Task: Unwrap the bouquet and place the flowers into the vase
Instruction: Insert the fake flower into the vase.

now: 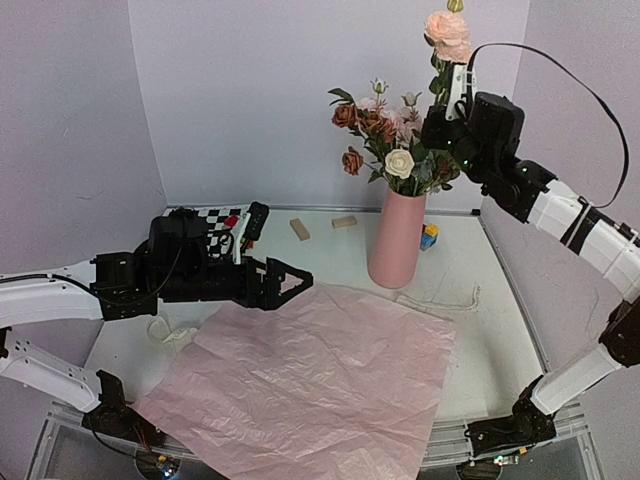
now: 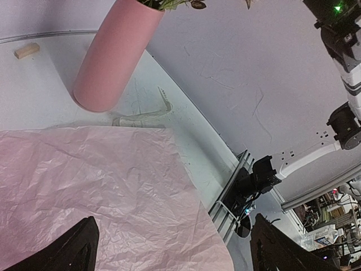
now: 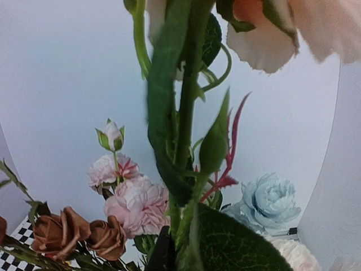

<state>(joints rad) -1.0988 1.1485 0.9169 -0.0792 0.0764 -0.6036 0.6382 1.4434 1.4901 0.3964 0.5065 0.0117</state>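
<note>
The pink vase [image 1: 397,240] [image 2: 113,56] stands at the back of the table with several flowers [image 1: 385,135] in it: pink [image 3: 138,206], brown [image 3: 73,231] and light blue [image 3: 271,197]. High above its right side, my right gripper [image 1: 442,118] [image 3: 189,254] is shut on the green stem [image 3: 186,113] of a peach flower [image 1: 447,35]. My left gripper [image 1: 297,283] [image 2: 175,254] hovers open and empty over the far left edge of the pink paper [image 1: 310,380] [image 2: 96,192], which lies spread flat. No wrapped bouquet is in view.
A cream ribbon [image 1: 440,298] [image 2: 146,116] lies by the vase's foot, and another piece [image 1: 170,335] near the paper's left edge. Wooden blocks [image 1: 300,229] [image 1: 344,222], a blue-yellow block [image 1: 429,236] and a checkered board [image 1: 215,218] sit along the back.
</note>
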